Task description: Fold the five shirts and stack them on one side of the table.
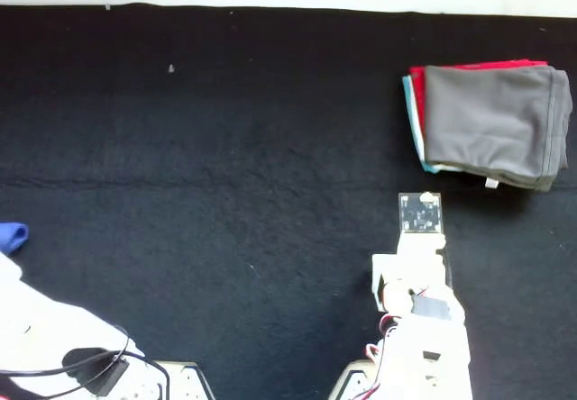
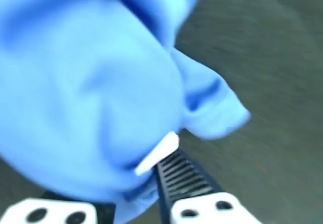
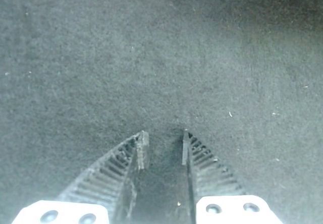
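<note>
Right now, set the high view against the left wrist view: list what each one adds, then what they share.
The high view adds the stack of folded shirts, grey on top, at the far right, with the right arm just short of it. The left wrist view adds the left gripper close up, shut on the bunched blue shirt. Both share that blue shirt, a small bit of it at the high view's left edge, and the black table cover.
</note>
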Available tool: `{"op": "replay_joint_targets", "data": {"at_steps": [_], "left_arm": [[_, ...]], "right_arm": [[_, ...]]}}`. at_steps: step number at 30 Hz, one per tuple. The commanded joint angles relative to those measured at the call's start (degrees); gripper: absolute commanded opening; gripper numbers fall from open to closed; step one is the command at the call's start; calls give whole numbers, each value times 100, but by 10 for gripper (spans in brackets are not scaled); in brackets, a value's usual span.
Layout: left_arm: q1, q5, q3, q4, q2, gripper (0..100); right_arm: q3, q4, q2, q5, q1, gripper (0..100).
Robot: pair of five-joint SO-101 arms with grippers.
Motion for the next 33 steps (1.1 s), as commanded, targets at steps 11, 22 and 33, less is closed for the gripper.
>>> {"op": "replay_joint_targets", "data": {"at_steps": [11,22,33], "left_arm": [[3371,1020,-1675,2154,-2431,8],[6853,1565,-3275,2189,-4321,8],[7055,1565,-1393,2567,-4409,9]], "right_arm": [[13,-101,-84,18,-40,117],[13,-101,-84,18,-40,117],[22,-101,-84,18,-40,117]]}}
